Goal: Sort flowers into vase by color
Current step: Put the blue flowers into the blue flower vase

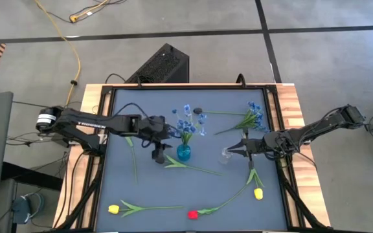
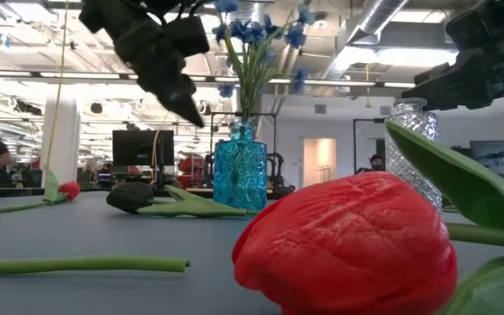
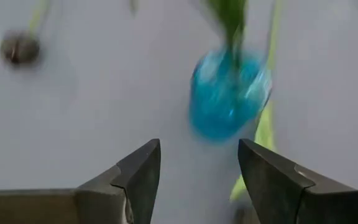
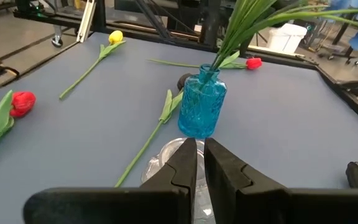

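Observation:
A blue glass vase (image 1: 184, 153) stands mid-table with blue blossoms (image 1: 188, 123) in it. A clear glass vase (image 1: 226, 154) stands upright to its right. My left gripper (image 1: 167, 136) hovers open just left of the blue vase (image 3: 229, 93), touching nothing. My right gripper (image 4: 200, 149) is at the clear vase. Lying flat are more blue flowers (image 1: 251, 118), two yellow tulips (image 1: 113, 209) (image 1: 258, 193), a red tulip (image 1: 192, 214) and two dark buds (image 1: 197, 110) (image 1: 159, 158). Another red tulip (image 4: 253, 62) lies beyond the blue vase. My right gripper comes level from the table's right and closes on the clear vase's rim (image 4: 169, 149) on the side facing that arm. The fingers (image 4: 182, 163) cover the exact contact, so one finger inside and one outside cannot be told. The vase stands upright on the table.
A raised black frame (image 1: 274, 123) edges the grey mat. Long green stems (image 1: 193, 168) (image 1: 133, 158) cross the mat around both vases. A black box (image 1: 164, 65) sits beyond the table's far edge. Bare mat lies near the front between the tulips.

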Action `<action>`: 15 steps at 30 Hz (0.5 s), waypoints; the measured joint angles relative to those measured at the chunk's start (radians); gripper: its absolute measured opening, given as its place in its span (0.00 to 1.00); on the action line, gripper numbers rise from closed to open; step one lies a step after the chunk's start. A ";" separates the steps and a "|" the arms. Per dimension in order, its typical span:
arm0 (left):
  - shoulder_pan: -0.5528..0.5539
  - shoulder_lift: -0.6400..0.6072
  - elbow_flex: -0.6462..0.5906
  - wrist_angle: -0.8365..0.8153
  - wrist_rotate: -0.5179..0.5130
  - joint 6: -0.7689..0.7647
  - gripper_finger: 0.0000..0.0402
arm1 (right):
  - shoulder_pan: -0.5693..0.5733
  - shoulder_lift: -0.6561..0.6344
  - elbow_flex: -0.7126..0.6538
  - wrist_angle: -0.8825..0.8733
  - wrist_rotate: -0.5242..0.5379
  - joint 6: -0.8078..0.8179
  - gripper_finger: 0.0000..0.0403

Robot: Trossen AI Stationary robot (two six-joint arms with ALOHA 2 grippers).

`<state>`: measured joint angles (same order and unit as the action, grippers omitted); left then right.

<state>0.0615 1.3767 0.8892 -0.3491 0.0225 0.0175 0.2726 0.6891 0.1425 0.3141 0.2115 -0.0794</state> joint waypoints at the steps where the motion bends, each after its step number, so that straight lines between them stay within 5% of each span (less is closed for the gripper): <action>1: 0.004 0.006 0.023 -0.068 -0.020 0.010 0.51 | 0.000 0.000 0.000 0.000 0.000 0.000 0.15; 8: 0.059 0.012 0.104 -0.353 -0.160 0.079 0.51 | 0.000 0.000 0.000 0.000 0.000 0.001 0.15; 15: 0.241 0.012 0.125 -0.442 -0.226 0.177 0.51 | 0.000 0.000 0.000 0.001 0.000 0.001 0.15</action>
<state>0.3029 1.3891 1.0138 -0.7915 -0.2035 0.1943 0.2726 0.6891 0.1425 0.3148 0.2113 -0.0784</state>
